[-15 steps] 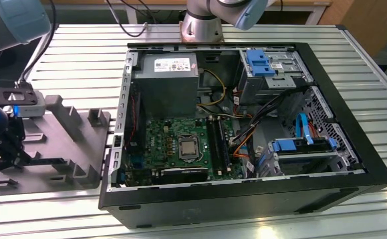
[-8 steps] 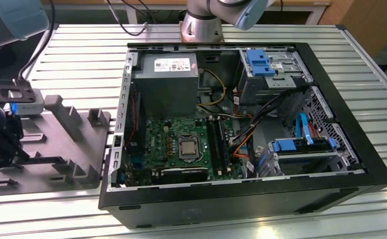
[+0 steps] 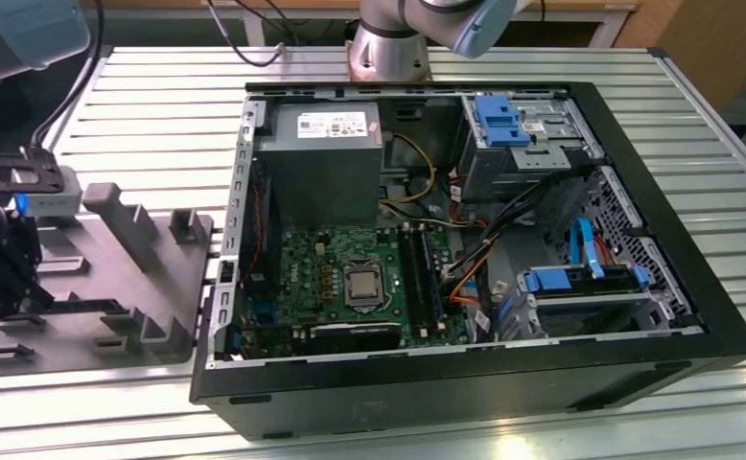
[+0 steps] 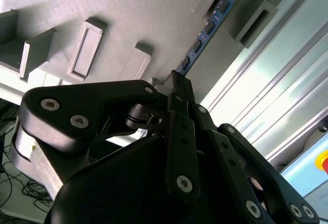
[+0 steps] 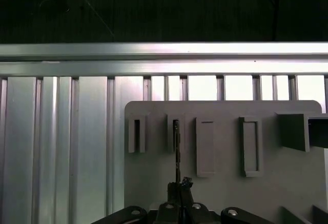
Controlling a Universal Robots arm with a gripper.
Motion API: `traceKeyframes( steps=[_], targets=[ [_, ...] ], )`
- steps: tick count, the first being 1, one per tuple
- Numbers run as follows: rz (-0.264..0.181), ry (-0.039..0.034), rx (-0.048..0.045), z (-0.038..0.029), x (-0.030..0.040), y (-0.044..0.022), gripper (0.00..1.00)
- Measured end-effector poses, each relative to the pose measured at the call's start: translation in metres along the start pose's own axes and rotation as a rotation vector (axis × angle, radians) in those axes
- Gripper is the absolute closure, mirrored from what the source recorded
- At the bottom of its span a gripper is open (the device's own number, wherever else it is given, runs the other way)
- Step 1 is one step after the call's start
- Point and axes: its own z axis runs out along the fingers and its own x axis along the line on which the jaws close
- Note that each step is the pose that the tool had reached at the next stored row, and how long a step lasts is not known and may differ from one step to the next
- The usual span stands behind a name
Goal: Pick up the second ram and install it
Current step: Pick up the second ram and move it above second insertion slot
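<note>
- Where the two dark fingertips meet, the gripper (image 4: 177, 83) is clenched on the near end of the second ram (image 4: 205, 32), and that end is hidden between the pads.
- From the fingers the stick runs straight outward on its edge. It is a blue board with a row of dark rectangular chips, and any print on it cannot be made out.
- Its far end is held just above a slotted upright block of the grey tray (image 4: 128, 14).
- In the first wrist view the stick is seen edge-on, a thin dark line from the fingertips to one narrow slot. I cannot tell how far above the slot it is.
- In the exterior view the gripper stands over the tray at the exterior view's left, and the arm's upper part is cut off by the frame.
- The tray lies on a slatted metal table (image 3: 155, 96), just beside an open computer case (image 3: 680, 316).
- Inside the case lie a green motherboard (image 3: 309, 268) with long black slots (image 3: 418, 278) and a grey power supply (image 3: 315, 172) bearing a white printed label (image 3: 328, 123).
- A red and yellow shape (image 4: 323, 160) is cut off at the edge of the second wrist view, and too little of it shows to tell what it is.
</note>
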Motion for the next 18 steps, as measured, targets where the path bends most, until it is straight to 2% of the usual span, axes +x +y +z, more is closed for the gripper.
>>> traceKeyframes(
  steps=[18],
  targets=[
    [0.000,-0.0001,0.0000,-0.0085,-0.0001,0.0004,0.88]
  ],
)
